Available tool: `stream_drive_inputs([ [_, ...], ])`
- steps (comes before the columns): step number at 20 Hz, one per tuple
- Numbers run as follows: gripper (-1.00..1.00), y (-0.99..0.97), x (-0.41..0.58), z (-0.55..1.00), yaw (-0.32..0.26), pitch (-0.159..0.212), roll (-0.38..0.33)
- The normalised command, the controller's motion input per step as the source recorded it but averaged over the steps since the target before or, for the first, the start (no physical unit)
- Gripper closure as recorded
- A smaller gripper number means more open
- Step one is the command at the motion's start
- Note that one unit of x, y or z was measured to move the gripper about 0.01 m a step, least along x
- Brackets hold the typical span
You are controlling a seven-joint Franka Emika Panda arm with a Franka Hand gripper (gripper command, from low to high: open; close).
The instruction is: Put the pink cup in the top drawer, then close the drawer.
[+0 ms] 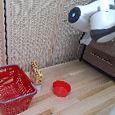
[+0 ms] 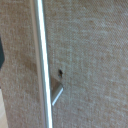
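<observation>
A red basket [image 1: 11, 89] is seen at the exterior view's left on the wooden counter [image 1: 84, 104], and no contents can be made out in it. A small patterned box [image 1: 36, 73] stands just beside the basket's rim. A flat red bowl [image 1: 61, 88] lies near the middle of the counter, apart from the box, and appears to hold nothing. The white arm [image 1: 97, 18] is raised high at the exterior view's right, in front of the dark brown storage unit [image 1: 106, 54], where a drawer front with a silver bar handle [image 1: 98, 56] is seen below the arm. The end effector itself is mostly hidden, so its opening and any hold cannot be told. The pink recepticle cannot be found in either view. In the wrist view a silver bar handle [image 2: 43, 60] on its bracket is shown close against a brown textured surface
</observation>
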Motion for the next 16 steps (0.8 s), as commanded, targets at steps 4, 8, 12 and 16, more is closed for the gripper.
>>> stream_drive_inputs([
  [4, -1.00, -0.11, 0.249, -0.01, -0.025, 0.048, -0.133],
  [8, -1.00, -0.25, 0.209, 0.00, -0.087, 0.009, -0.021],
  [12, 1.00, -0.40, 0.179, 0.00, -0.160, 0.004, 0.006],
  [16, 1.00, -0.25, 0.196, 0.00, -0.141, -0.002, 0.020],
])
